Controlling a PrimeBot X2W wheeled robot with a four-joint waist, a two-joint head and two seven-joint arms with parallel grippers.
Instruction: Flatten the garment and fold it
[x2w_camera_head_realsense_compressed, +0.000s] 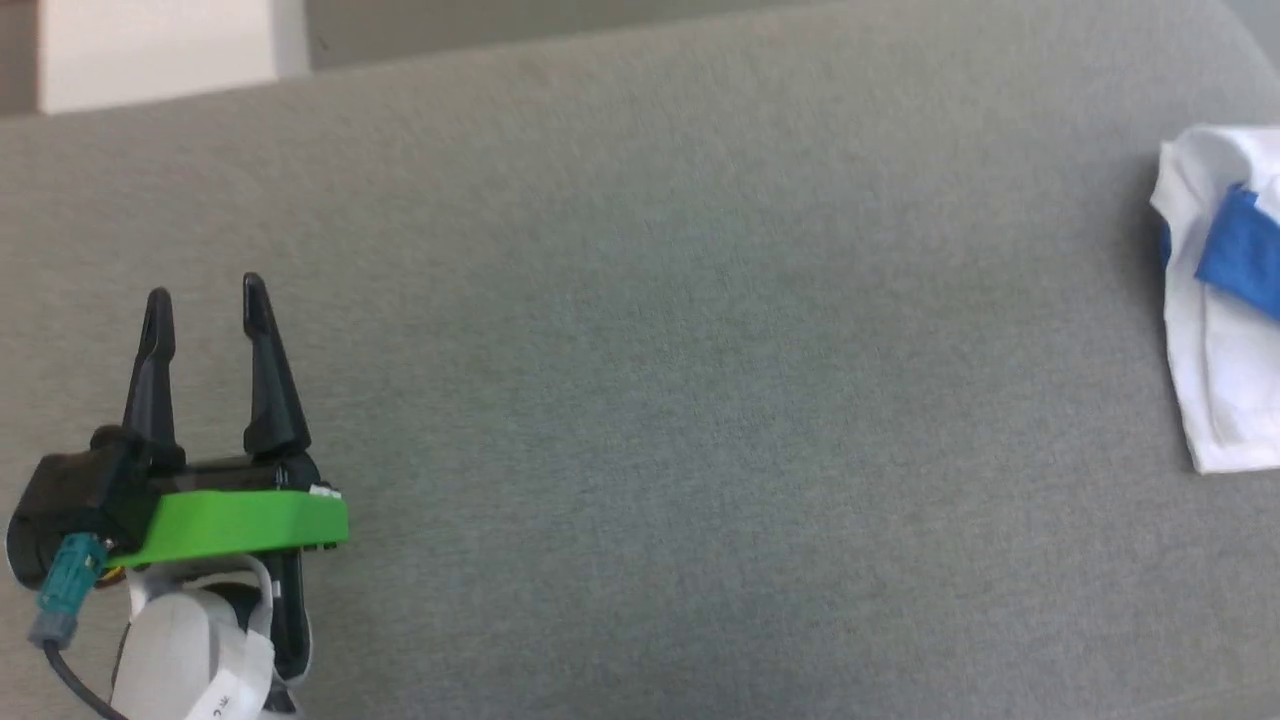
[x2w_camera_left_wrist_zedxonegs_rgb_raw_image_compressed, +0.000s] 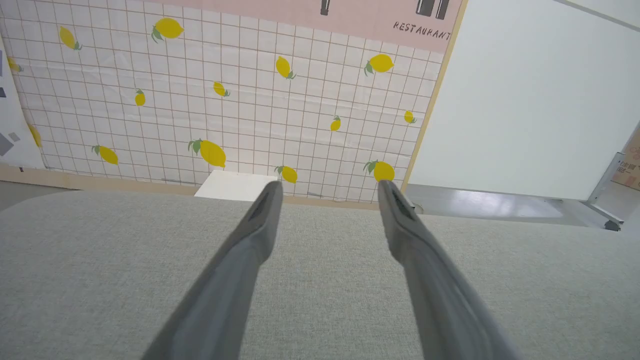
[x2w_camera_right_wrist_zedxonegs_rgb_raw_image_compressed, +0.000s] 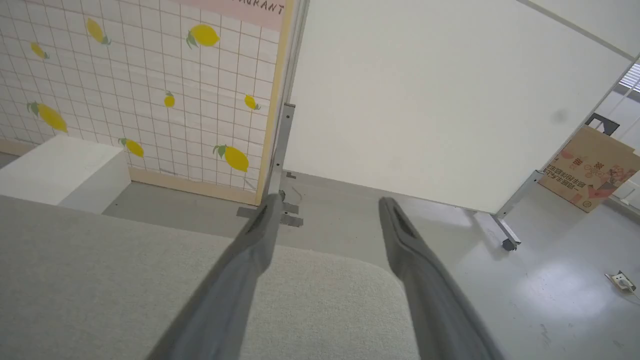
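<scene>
Currently garment (x2w_camera_head_realsense_compressed: 1220, 380) lies far right of L claw (x2w_camera_head_realsense_compressed: 205, 288).

**Grey top, one bundle on it**

Here's the grey cloth-covered surface (x2w_camera_head_realsense_compressed: 700, 400), broad, with rounded corners. Far over at the right of the head view the garment (x2w_camera_head_realsense_compressed: 1225, 390) lies on it, a folded white bundle showing blue, cut off by the frame edge.

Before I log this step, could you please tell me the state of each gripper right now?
Left gripper: open, holding nothing.
Right gripper: open, holding nothing.
</scene>
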